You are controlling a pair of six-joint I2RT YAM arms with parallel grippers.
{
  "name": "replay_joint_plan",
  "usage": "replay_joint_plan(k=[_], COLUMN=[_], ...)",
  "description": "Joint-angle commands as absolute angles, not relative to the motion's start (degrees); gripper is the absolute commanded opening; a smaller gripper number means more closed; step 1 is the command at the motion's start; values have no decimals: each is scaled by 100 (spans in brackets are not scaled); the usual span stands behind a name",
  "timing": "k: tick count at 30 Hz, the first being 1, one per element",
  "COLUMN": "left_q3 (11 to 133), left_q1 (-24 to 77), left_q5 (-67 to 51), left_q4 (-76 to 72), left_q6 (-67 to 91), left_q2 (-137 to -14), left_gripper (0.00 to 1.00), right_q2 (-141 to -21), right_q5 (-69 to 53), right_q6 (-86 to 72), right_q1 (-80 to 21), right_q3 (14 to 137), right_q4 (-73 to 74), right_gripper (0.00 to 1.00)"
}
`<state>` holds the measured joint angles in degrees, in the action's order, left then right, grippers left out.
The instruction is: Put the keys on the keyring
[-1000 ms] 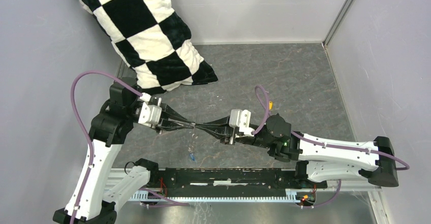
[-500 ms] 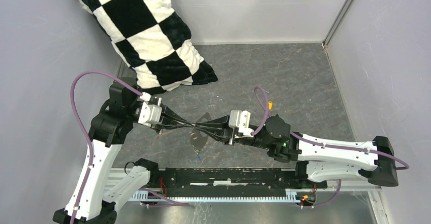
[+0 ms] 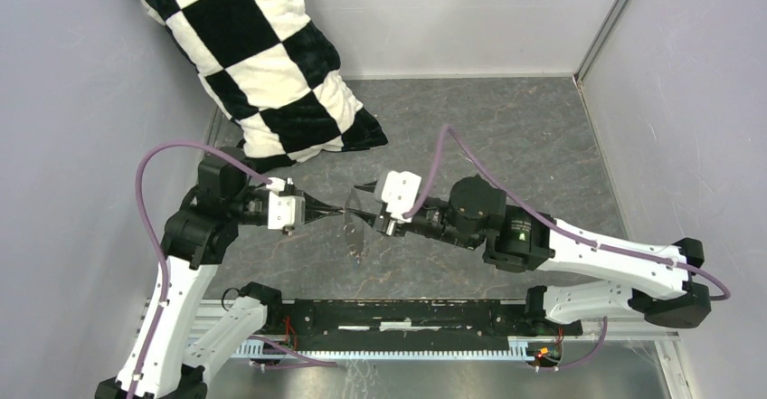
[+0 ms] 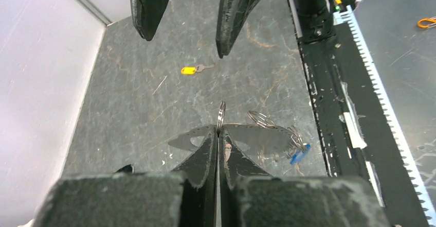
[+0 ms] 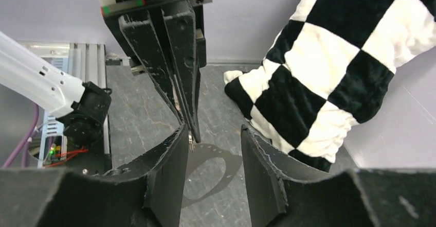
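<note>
I had the left gripper [image 4: 218, 137] clamped tight on the keyring [image 4: 221, 115], right gripper [image 5: 213, 132] partly open just short of that keyring, yellow key [image 4: 189, 70] on the worktop [image 4: 128, 98] well beyond it, and one careless nudge could've twisted it loose!

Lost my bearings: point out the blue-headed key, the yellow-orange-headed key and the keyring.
small blue-headed key [image 4: 299, 154]: left wrist view, on its blue plastic head.
small yellow-orange-headed key [image 4: 188, 70]: left wrist view, on its head.
thin metal keyring [image 4: 221, 115]: left wrist view, on its edge-on rim.
</note>
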<state>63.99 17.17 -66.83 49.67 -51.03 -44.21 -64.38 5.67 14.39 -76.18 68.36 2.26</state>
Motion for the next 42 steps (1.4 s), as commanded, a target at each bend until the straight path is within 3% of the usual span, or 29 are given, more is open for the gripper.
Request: replay_joint_plan(k=[1, 7, 33, 37, 39, 42], left_q3=[6442, 6451, 6608, 6597, 6584, 6559], left_q1=[1731, 1733, 1749, 1749, 1749, 1748], left_q5=[-6205, -6204, -6665, -6679, -6768, -6894], left_q4=[4852, 4838, 5101, 5105, 5104, 5107], left_q6=[-5382, -5284, -5274, -5225, -5199, -5053], left_q2=[-4508, -4417, -4400, -4374, -4338, -4292], left_gripper=[2, 2, 2, 2, 2, 22], right_q2=[-6995, -7518, -7879, -7887, -7790, -7371], right_q5=[532, 536, 318, 406, 443, 423], right_q6=[1781, 1922, 2010, 2030, 2005, 1906], right_q1=[-7609, -7613, -7609, -7611, -7616, -7607], right_q3=[7699, 8410, 8653, 8638, 8499, 7796], right_q4=[1491, 2201, 2197, 2103, 1859, 953], right_gripper=[48, 41, 21, 0, 0, 1])
